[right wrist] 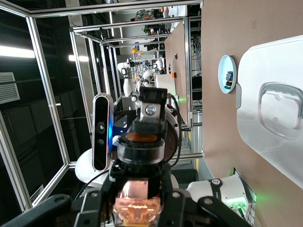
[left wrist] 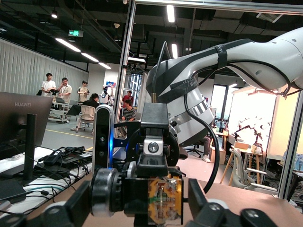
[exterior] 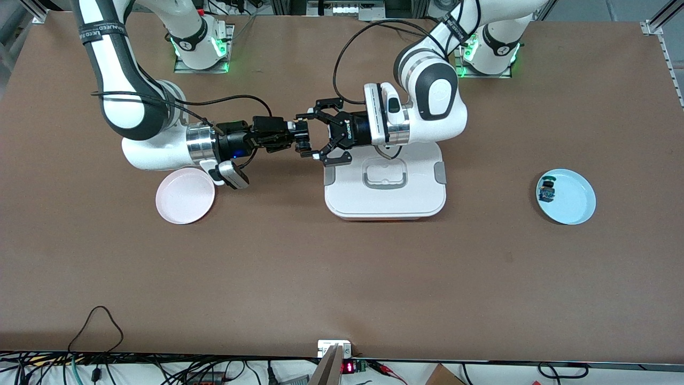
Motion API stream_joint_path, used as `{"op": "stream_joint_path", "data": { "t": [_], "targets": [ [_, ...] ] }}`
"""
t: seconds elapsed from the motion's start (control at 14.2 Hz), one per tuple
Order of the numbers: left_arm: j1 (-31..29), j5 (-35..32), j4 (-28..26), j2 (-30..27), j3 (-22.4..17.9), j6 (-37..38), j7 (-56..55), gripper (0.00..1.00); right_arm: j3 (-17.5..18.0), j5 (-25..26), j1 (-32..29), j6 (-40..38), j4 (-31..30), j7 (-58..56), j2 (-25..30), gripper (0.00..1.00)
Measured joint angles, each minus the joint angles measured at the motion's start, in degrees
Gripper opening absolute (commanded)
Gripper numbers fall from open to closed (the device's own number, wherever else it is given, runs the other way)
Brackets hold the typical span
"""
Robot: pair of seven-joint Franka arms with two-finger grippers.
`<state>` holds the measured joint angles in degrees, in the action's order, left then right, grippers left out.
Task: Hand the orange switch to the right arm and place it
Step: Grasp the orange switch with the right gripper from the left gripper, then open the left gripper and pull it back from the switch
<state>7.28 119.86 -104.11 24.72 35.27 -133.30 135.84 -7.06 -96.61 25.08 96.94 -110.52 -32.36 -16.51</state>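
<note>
The orange switch (right wrist: pixel 140 138) has a round orange cap, a black body and a brassy underside (left wrist: pixel 165 198). My right gripper (exterior: pixel 301 140) is shut on it in the air, over the table between the pink plate and the white box. My left gripper (exterior: pixel 309 136) faces it head-on. Its open-linkage fingers (exterior: pixel 331 159) are spread wide on both sides of the switch and do not touch it. In the left wrist view the left gripper's own fingers (left wrist: pixel 71 208) stand apart from the switch.
A white lidded box (exterior: pixel 385 199) lies mid-table under the left wrist. A pink plate (exterior: pixel 185 195) lies under the right arm's wrist. A light blue plate (exterior: pixel 573 199) toward the left arm's end holds a small switch with a green-blue cap (exterior: pixel 547 190).
</note>
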Motion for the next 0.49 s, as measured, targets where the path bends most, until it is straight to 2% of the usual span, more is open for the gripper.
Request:
{"op": "stream_joint_path", "data": {
  "t": [0.28, 0.49],
  "targets": [
    [-0.7, -2.1, 0.2, -0.2, -0.2, -0.1, -4.0, 1.00, -0.1, 0.0, -0.1, 0.4, 0.1, 0.0, 0.3, 0.00],
    [-2.7, -13.1, 1.2, -1.8, -0.2, 0.0, -17.0, 1.00, -0.5, 0.5, -0.7, 0.8, 0.1, 0.0, 1.3, 0.00]
  ]
}}
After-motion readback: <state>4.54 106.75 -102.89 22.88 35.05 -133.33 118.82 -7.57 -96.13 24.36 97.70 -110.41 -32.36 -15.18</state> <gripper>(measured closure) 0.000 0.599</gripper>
